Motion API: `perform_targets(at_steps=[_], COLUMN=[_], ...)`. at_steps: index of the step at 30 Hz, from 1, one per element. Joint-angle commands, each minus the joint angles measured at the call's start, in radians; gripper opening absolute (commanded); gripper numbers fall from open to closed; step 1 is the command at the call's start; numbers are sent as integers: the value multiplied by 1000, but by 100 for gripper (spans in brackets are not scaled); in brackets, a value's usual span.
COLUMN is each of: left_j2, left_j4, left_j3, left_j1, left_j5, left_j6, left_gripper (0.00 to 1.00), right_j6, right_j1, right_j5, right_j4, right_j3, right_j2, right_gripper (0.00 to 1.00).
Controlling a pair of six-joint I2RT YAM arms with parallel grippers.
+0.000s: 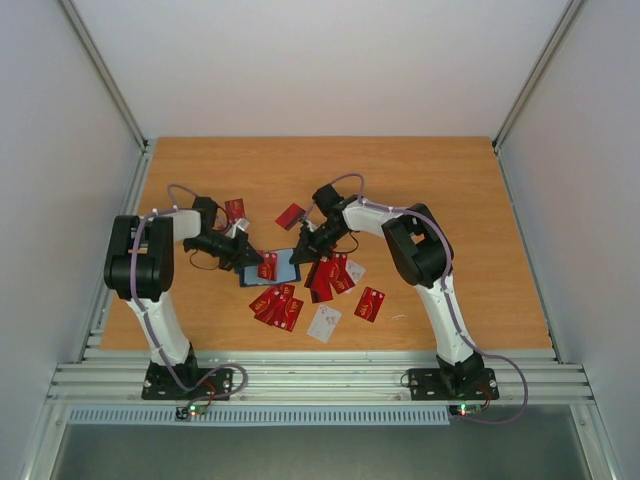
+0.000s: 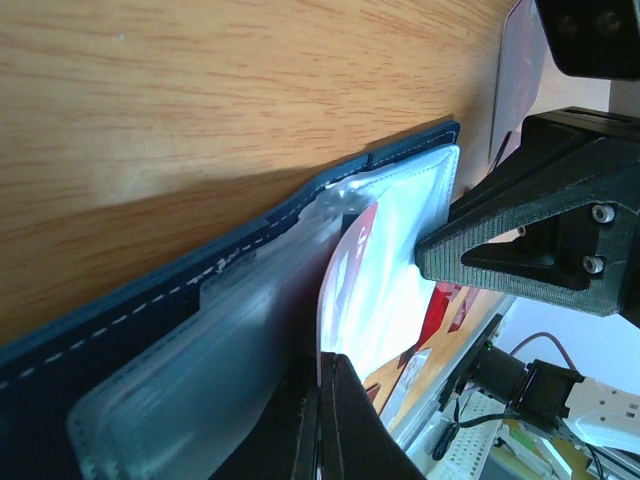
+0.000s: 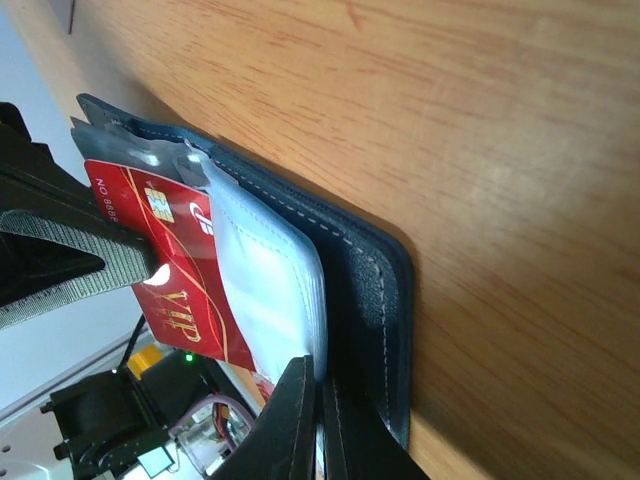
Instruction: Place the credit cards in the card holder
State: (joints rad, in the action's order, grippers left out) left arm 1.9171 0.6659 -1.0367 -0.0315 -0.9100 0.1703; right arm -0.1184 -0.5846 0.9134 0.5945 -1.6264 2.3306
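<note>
Open wallet [image 1: 288, 268] is found on the table [image 1: 450, 200], near centre, between the two grippers. The left gripper [image 1: 243, 252] is set at its left edge, the right gripper [image 1: 304, 250] at its right edge.

Left wrist view: the left fingers [image 2: 350, 430] are seen closed together on a card, with its edge [image 2: 250, 340] pinched between them.

Right wrist view: the right fingers [image 3: 285, 420] are likewise closed on the edge of a pale sleeve, with navy cover beneath. One red card [image 3: 175, 265], marked VIP, is seen partly inside a sleeve, its outer end exposed. It is overlapped in this view by a finger of the left gripper.

Loose cards [image 1: 280, 305] are scattered on the table just near and right of the wallet. The red ones are piled in overlapping clusters, and a white one [image 1: 324, 323] is placed nearest the arm bases. Two more red ones are noted just far of the wallet, one [image 1: 235, 210] beyond the left gripper, one [image 1: 290, 214] beyond the right.
</note>
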Motion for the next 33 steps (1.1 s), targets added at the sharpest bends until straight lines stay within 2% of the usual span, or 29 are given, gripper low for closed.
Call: perform_targets(at_steps=[1, 13, 20, 33], left_j2=[-12, -7, 42, 60], left_j4=[125, 278, 204, 153], left_j3=[-1, -47, -62, -130], left_j1=[-7, -2, -4, -6], left_j5=[97, 186, 83, 72], left_j6=[8, -13, -26, -134], left_gripper=[0, 0, 0, 0], right_j6=[10, 11, 1, 19], right_j1=[-15, -15, -14, -19], right_j5=[-139, -143, -126, -108], right_j4=[35, 40, 32, 13], right_j3=[7, -2, -10, -1], right_j2=[76, 87, 101, 102], right_gripper=[2, 1, 1, 1])
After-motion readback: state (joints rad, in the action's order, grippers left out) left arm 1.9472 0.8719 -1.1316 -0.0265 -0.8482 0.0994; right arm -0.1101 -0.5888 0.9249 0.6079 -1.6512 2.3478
